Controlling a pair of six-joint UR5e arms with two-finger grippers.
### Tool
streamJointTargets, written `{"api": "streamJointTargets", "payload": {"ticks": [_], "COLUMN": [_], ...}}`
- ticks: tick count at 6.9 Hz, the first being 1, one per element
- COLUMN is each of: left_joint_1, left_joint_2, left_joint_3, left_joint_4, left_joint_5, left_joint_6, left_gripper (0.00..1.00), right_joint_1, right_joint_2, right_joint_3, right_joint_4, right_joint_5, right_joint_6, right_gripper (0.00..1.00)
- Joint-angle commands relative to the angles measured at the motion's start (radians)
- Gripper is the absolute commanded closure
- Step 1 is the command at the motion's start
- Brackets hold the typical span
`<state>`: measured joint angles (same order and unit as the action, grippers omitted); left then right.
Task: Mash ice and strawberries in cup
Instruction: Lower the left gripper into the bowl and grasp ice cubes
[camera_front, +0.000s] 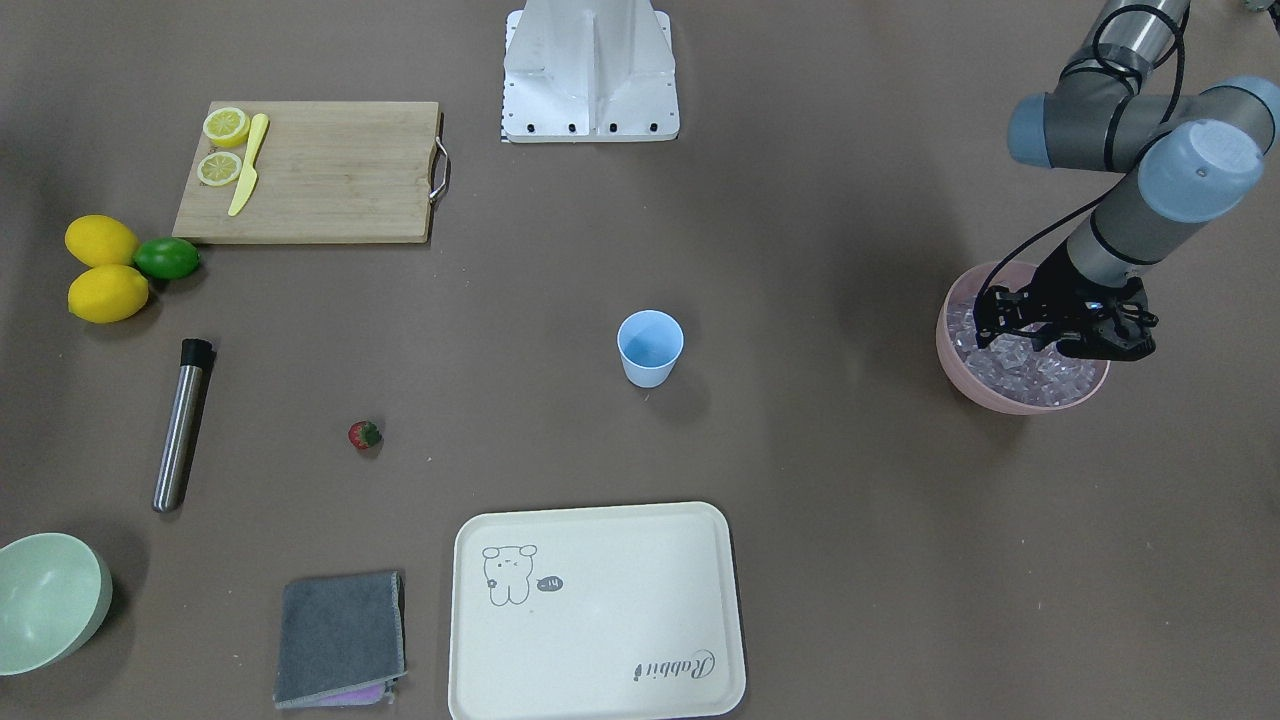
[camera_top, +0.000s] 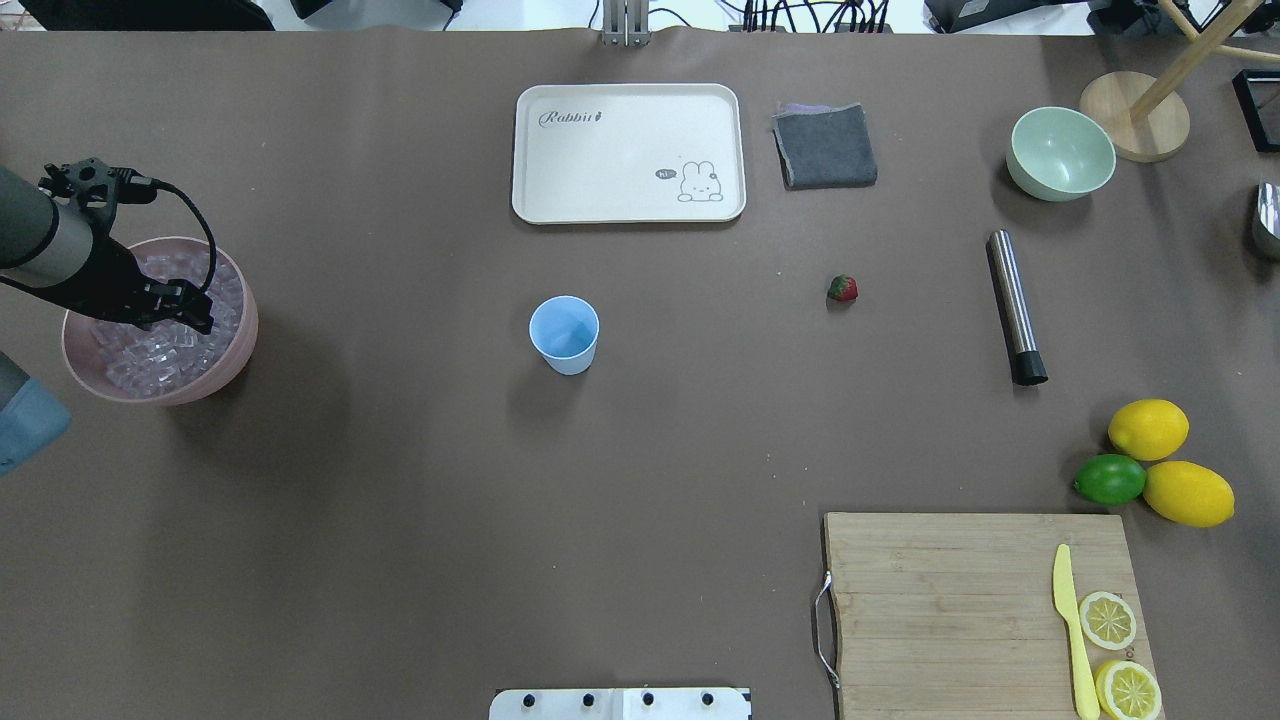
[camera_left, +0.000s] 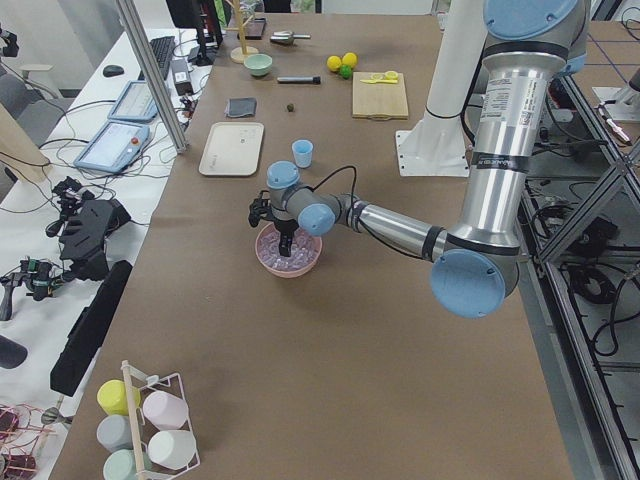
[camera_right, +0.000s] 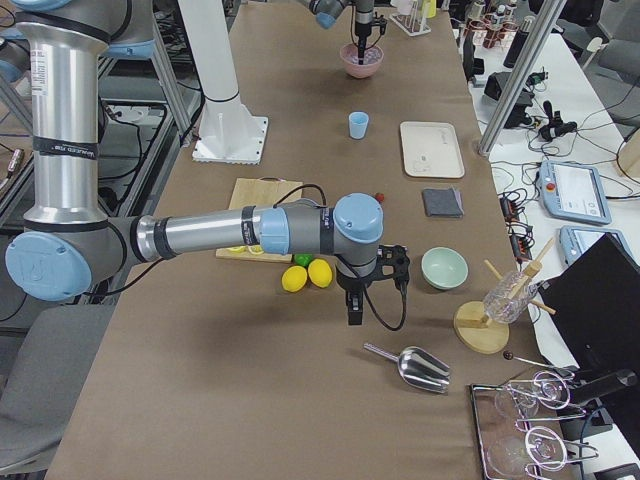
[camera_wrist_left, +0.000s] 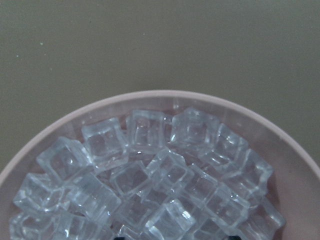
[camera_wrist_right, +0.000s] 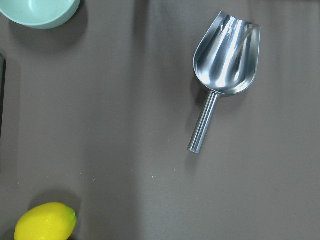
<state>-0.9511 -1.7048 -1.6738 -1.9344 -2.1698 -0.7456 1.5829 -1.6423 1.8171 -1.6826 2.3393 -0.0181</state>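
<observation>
Ice (camera_top: 150, 350) in a bowl (camera_top: 248, 330) at the robot's left, cup (camera_top: 564, 335) mid-table, strawberry (camera_top: 843, 288) to its right.

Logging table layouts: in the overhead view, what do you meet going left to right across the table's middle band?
First the pink bowl of ice, then the light-blue cup, the strawberry, and the steel rod with a black end.
</observation>
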Motion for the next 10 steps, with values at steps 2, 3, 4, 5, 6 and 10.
{"api": "streamJointTargets", "payload": {"ticks": [2,3,4,5,6,10], "left_joint_1": [0.000,0.000,0.000,0.000,0.000,-0.012], "left_joint_2": [0.007,0.008,0.010,0.010,0.010,0.008], "left_joint_3": [0.005,0.006,0.006,0.003,-0.001,-0.029], "left_joint_4": [0.000,0.000,0.000,0.000,0.000,0.005], "left_joint_5": [0.005,0.007,0.005,0.005,0.001,-0.004], "left_joint_6": [0.008,0.008,0.006,0.005,0.003,0.005], "left_gripper": [0.41,0.43,0.48,0.58,0.70,1.00], "right_joint_1": [0.002,0.002,0.002,0.002,0.002,0.002], "right_joint_2": [-0.004,-0.010,-0.013,-0.013,-0.013,-0.011], "right_joint_3": [0.007,0.008,0.008,0.008,0.008,0.014], "right_joint_4": [-0.002,0.000,0.001,0.000,0.001,-0.003], "right_joint_5": [0.000,0.002,0.003,0.003,0.003,0.003], "right_joint_6": [0.000,0.000,0.000,0.000,0.000,0.001], "right_gripper": [0.00,0.00,0.00,0.00,0.00,0.00]}}
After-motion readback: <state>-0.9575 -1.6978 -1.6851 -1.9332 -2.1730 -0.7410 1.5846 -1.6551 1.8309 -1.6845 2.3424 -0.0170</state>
